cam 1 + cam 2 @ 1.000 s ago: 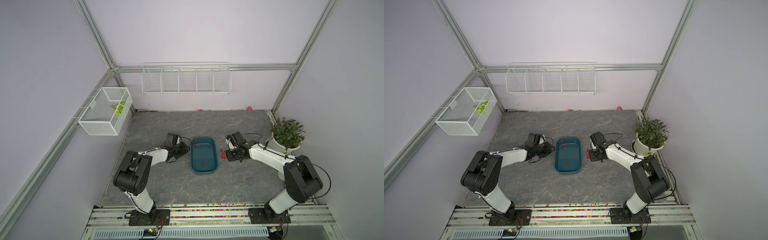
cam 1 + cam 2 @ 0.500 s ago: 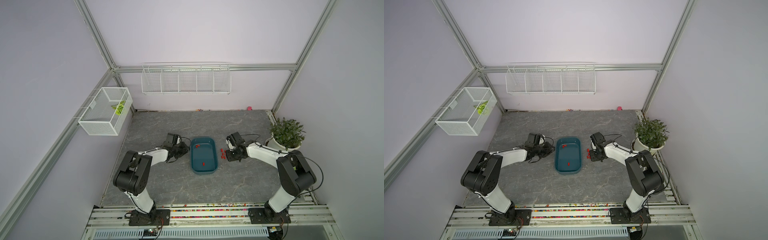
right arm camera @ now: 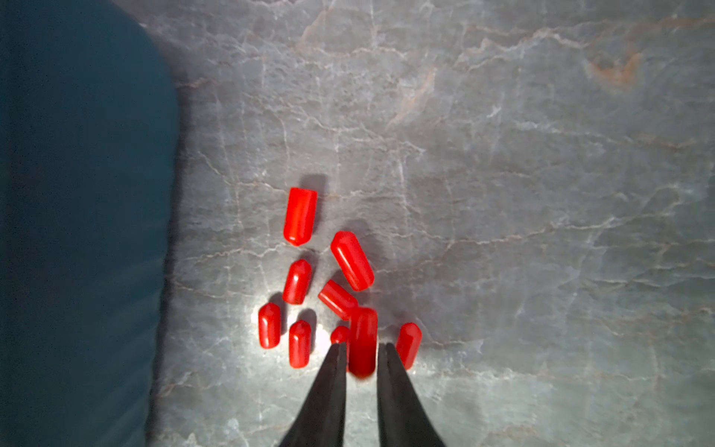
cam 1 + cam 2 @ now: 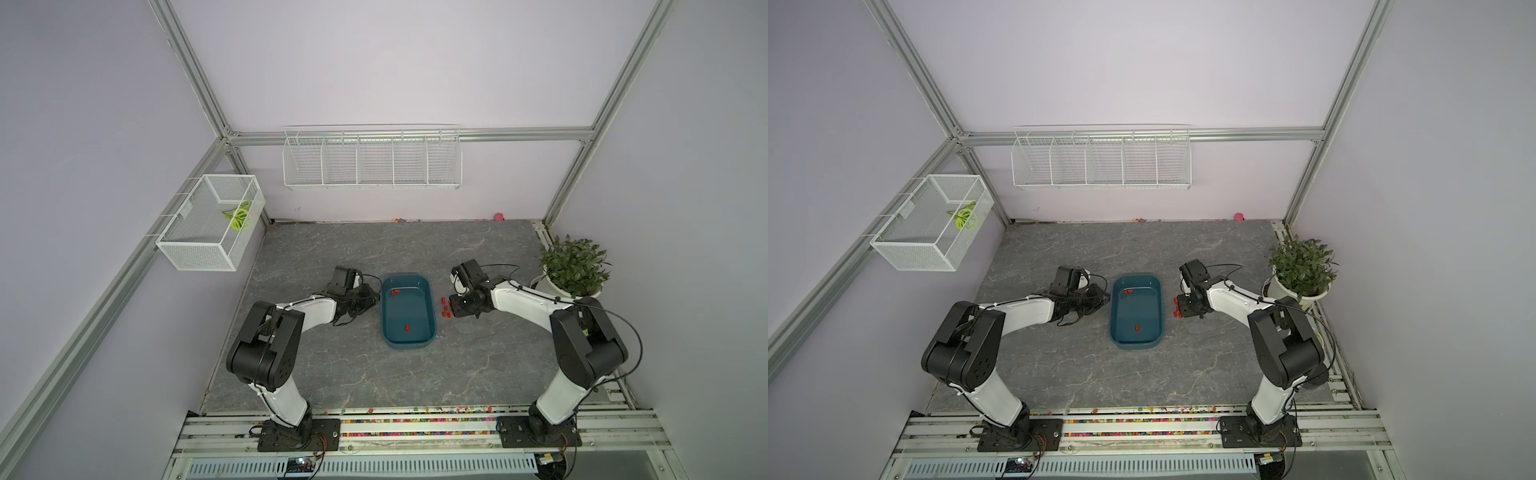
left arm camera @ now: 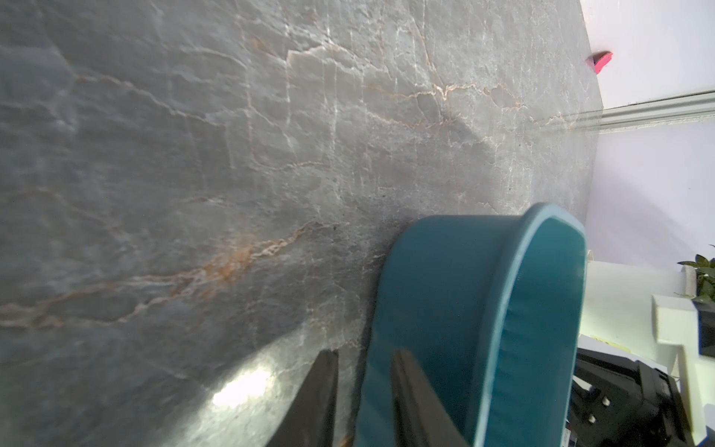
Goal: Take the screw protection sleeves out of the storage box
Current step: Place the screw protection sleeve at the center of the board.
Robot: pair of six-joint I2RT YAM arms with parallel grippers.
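Note:
The teal storage box [image 4: 383, 316] [image 4: 1111, 318] sits mid-table. Red screw protection sleeves lie inside it at the far end [image 4: 395, 292] [image 4: 1128, 292], and one lies near the front [image 4: 407, 328]. Several more sleeves [image 3: 300, 216] [image 4: 445, 308] lie on the table just right of the box [image 3: 77, 193]. My right gripper [image 3: 363, 344] [image 4: 452, 309] hovers over that heap, shut on one sleeve [image 3: 362, 333] held between its fingertips. My left gripper [image 5: 364, 351] [image 4: 376, 297] rests against the box's outer left wall [image 5: 445, 290], jaws slightly apart with nothing between them.
A potted plant [image 4: 573, 270] stands at the right edge, close behind the right arm. White wire baskets hang on the back wall [image 4: 372, 160] and the left rail [image 4: 210, 220]. A small pink object [image 4: 498, 216] lies by the back wall. Coloured beads [image 4: 415, 432] line the front rail.
The right arm's elbow has swung slightly inward while its gripper stayed over the sleeves beside the box. The left arm and the box have not moved.

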